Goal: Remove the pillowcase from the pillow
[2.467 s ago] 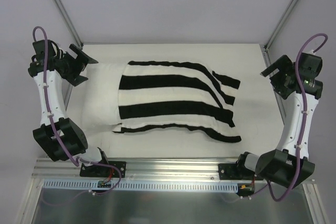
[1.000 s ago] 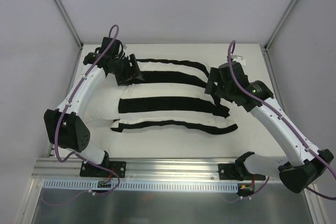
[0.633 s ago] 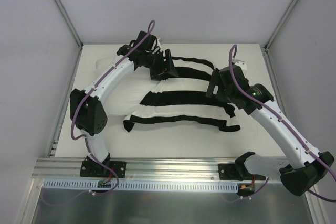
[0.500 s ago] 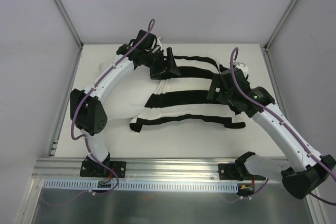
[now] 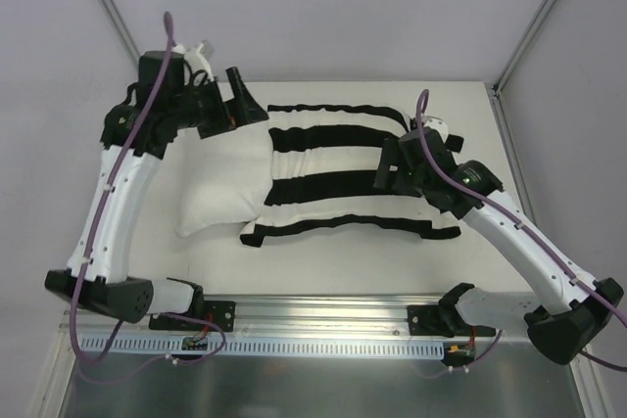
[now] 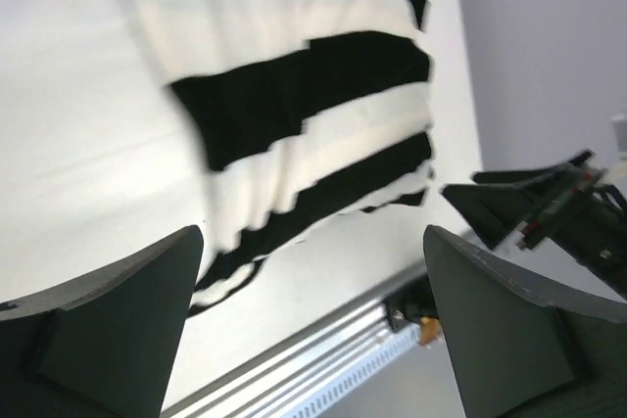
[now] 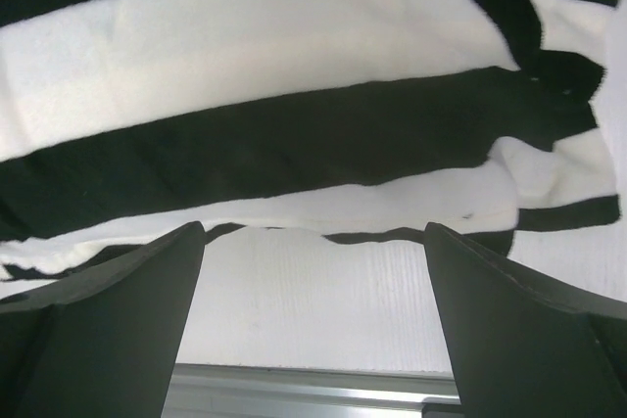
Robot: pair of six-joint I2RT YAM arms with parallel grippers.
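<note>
Table (image 5: 470,115) is carrying the pillow (image 5: 220,193), which is lying left-to-right mid-table with its left end showing bare white. Pillowcase (image 5: 343,168) is covering only the rest, bunching toward the right. Right gripper (image 7: 313,242) is hanging over the case's near striped edge, fingers spread wide and gripping nothing. Left gripper (image 6: 312,242) is hovering raised over the far side of the pillow's bare left end, fingers also spread and empty. The step looks like a re-grip for another pull. The right should probably be pinching case cloth only and dragging rightward, while the left is pressing the bare pillow down so it isn't sliding along.
</note>
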